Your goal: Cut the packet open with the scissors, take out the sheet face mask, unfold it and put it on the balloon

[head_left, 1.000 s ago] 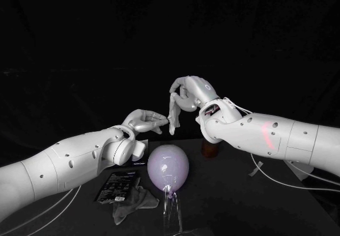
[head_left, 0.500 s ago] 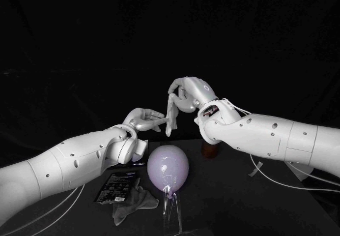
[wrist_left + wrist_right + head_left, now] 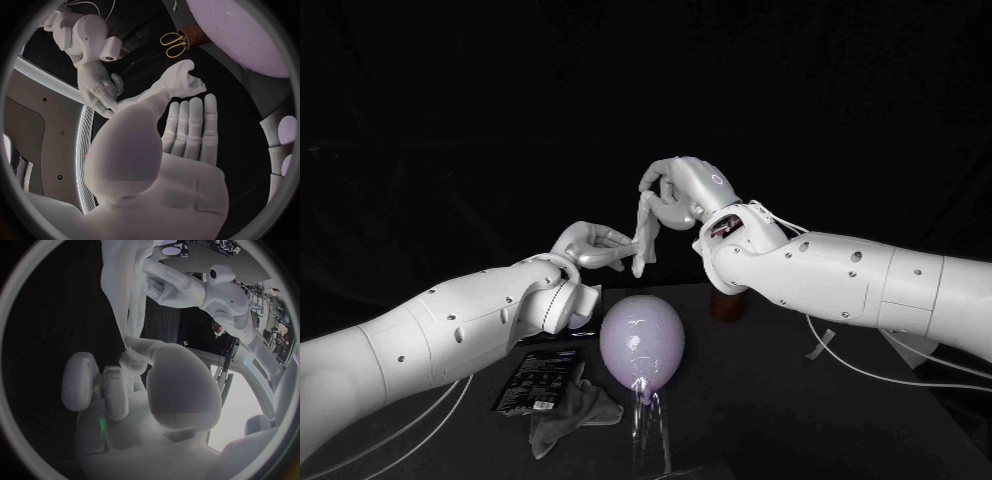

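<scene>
Not much has changed from a second ago, just a small closing-in. The right hand [image 3: 678,190] sits just above the middle of the head view, same spot as before, pinching the top of the mask [image 3: 645,235] with its fingers curled on it. The mask hangs down as a narrow folded strip, and it has swung a touch toward the left since then.

The left hand [image 3: 599,245], left of centre, has crept in. A second ago there was a bit of a gap to the strip, and now its fingertips are right against the lower part. In the left wrist view its fingers lie straight and side by side, with the mask by the thumb. I honestly can't tell if it's actually pinching or just touching.

The balloon [image 3: 642,340] hasn't budged and stands below the hands at lower centre. The packet [image 3: 538,380] lies flat to its left, with a crumpled cloth [image 3: 578,412] just beside both. The scissors [image 3: 174,42] stand in a brown holder on the table near the balloon.
</scene>
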You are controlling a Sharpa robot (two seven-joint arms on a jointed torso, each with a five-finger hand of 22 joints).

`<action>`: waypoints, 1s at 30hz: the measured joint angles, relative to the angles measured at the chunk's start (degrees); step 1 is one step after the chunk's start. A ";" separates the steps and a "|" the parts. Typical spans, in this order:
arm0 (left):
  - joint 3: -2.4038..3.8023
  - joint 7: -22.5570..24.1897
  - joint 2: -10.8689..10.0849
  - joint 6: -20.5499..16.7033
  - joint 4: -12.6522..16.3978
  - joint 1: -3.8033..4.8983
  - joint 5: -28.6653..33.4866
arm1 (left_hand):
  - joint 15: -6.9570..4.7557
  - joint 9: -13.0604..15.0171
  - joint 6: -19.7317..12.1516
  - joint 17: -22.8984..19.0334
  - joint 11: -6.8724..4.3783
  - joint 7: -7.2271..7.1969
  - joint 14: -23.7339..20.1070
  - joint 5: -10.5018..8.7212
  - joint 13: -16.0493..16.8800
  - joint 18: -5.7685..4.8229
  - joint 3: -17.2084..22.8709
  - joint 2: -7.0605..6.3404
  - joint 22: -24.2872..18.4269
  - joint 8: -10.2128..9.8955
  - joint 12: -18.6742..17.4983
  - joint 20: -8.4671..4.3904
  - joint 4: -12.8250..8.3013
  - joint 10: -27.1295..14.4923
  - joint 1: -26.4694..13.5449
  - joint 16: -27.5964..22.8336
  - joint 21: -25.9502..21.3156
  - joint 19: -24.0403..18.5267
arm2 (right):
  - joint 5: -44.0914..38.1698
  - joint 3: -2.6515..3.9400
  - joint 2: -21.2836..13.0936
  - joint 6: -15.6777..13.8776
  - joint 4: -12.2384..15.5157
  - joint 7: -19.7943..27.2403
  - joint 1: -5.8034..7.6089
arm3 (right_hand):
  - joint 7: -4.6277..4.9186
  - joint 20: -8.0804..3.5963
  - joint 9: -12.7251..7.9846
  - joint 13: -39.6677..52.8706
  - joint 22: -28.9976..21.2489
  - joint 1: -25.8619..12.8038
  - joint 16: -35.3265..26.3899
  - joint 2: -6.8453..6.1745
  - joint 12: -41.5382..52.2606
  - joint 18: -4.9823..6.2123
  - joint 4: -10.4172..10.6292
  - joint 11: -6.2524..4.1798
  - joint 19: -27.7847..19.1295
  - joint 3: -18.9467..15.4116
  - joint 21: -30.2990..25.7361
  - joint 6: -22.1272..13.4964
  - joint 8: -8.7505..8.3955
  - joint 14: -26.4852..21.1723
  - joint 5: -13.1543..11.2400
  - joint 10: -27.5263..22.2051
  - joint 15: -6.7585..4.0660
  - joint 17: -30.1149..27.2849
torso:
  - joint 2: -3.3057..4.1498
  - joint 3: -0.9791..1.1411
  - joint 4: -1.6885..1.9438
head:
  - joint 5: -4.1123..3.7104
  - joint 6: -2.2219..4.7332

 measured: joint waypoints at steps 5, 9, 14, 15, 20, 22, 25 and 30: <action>0.00 -0.25 0.06 -0.17 -0.01 0.00 -0.39 | 0.00 0.13 0.20 0.00 -0.09 -0.21 0.00 0.00 0.00 -0.01 0.00 0.00 0.00 0.35 0.00 0.00 0.00 -0.08 0.00 0.23 0.00 0.00 | 0.01 0.00 0.05 0.01 0.00 0.00 0.00 | 0.00 0.00 0.00 -0.01 -0.01 0.01 -0.08 -0.01 0.00 0.00 0.00 0.00 0.00 0.00 -0.02 -0.01 -0.11 0.00 -0.11 0.00 0.00 -0.04 | -0.01 0.00 0.01 | 0.08 0.04; 0.03 -0.22 0.07 -0.41 0.06 0.00 -0.43 | 0.00 0.35 0.81 0.00 -0.09 -0.40 0.00 0.00 0.00 -0.02 0.00 0.00 -0.01 0.56 0.27 0.00 0.00 -0.08 0.00 0.56 0.00 0.00 | 0.01 0.00 0.14 0.07 -0.03 0.00 0.00 | 0.00 0.00 0.01 0.03 -0.03 0.01 -0.12 -0.01 0.00 0.00 0.00 0.00 0.00 0.00 -0.02 -0.02 -0.21 0.00 -0.11 0.00 0.00 -0.04 | -0.01 0.00 0.00 | 0.08 0.09; 0.06 0.63 0.13 -1.18 0.29 0.00 -0.33 | 0.00 0.40 1.02 0.05 -0.51 -0.61 0.00 0.00 0.12 -0.06 0.17 0.26 -0.01 0.56 0.66 0.00 0.17 0.34 0.26 0.78 0.00 0.00 | 0.01 0.00 0.18 0.17 -0.14 0.00 0.00 | -0.01 0.00 0.01 0.03 -0.04 0.01 -0.10 -0.02 -0.01 0.00 0.00 0.01 0.00 -0.01 -0.02 -0.04 -0.05 0.00 -0.12 -0.01 0.00 -0.03 | -0.01 0.00 0.00 | 0.05 0.12; 0.06 0.84 0.16 -1.34 0.32 0.00 -0.30 | 0.00 0.40 1.02 0.07 -0.51 -0.61 0.00 0.00 0.12 -0.36 0.17 0.26 -0.01 0.56 0.66 0.00 0.17 0.34 0.26 0.78 0.00 0.00 | 0.01 0.00 0.19 0.19 -0.16 0.00 -0.01 | 0.00 0.00 0.01 0.03 -0.04 0.01 -0.07 -0.02 -0.01 0.00 0.00 0.01 0.00 -0.01 -0.02 -0.06 -0.05 0.00 -0.12 -0.01 0.00 -0.03 | -0.01 0.00 0.00 | 0.05 0.12; 0.09 1.81 0.35 -2.04 0.40 0.00 -0.20 | 0.00 0.40 1.02 0.10 -0.51 -0.61 0.00 0.00 0.12 -0.38 -0.01 0.26 -0.01 0.56 0.66 0.00 0.35 0.34 0.25 1.07 0.00 -0.01 | 0.02 -0.01 0.26 0.29 -0.19 0.00 -0.01 | 0.17 0.00 0.01 0.02 -0.03 0.01 0.06 -0.02 -0.01 0.00 0.00 0.01 0.00 -0.01 -0.02 0.03 -0.04 0.00 0.05 -0.01 0.00 0.01 | -0.01 0.04 -0.03 | 0.05 0.12; 0.09 2.05 0.39 -2.20 0.41 0.00 -0.16 | 0.00 0.40 1.02 0.10 -0.51 -0.61 0.00 0.00 0.12 -0.38 -0.08 0.26 -0.01 0.56 0.66 0.00 0.42 0.34 0.25 1.07 0.00 -0.01 | 0.02 -0.01 0.28 0.32 -0.18 0.00 -0.01 | 0.20 0.00 0.01 0.01 -0.02 0.01 0.06 -0.02 -0.01 0.00 0.00 0.01 0.00 -0.01 -0.02 0.03 -0.04 0.00 0.05 -0.01 0.00 0.01 | -0.01 0.03 -0.03 | 0.06 0.15; 0.10 2.34 0.44 -2.38 0.41 0.00 -0.07 | 0.00 0.39 1.02 0.10 -0.51 -0.61 0.00 0.00 0.12 -0.39 -0.08 0.26 -0.02 0.56 0.66 0.00 0.41 0.34 0.25 1.07 0.00 -0.01 | 0.02 -0.01 0.28 0.36 -0.14 0.00 -0.01 | 0.20 0.00 0.01 0.00 -0.01 0.01 0.06 -0.03 -0.01 -0.01 0.00 0.00 0.00 -0.01 -0.02 0.03 -0.04 0.00 0.05 -0.01 0.00 0.01 | 0.00 0.04 -0.03 | 0.05 0.17; 0.11 2.59 0.54 -2.51 0.41 0.00 0.07 | 0.00 0.39 1.02 0.10 -0.50 -0.61 0.00 0.00 0.11 -0.39 -0.09 0.29 -0.02 0.56 0.66 0.00 0.42 0.34 0.22 1.07 0.00 -0.01 | 0.02 -0.01 0.26 0.41 -0.11 -0.01 -0.01 | 0.23 0.00 0.01 -0.01 0.00 0.00 0.06 -0.03 -0.08 0.00 0.00 -0.16 -0.01 -0.01 -0.02 0.00 -0.04 0.00 0.05 0.16 0.00 0.00 | 0.00 0.02 -0.03 | -0.08 0.17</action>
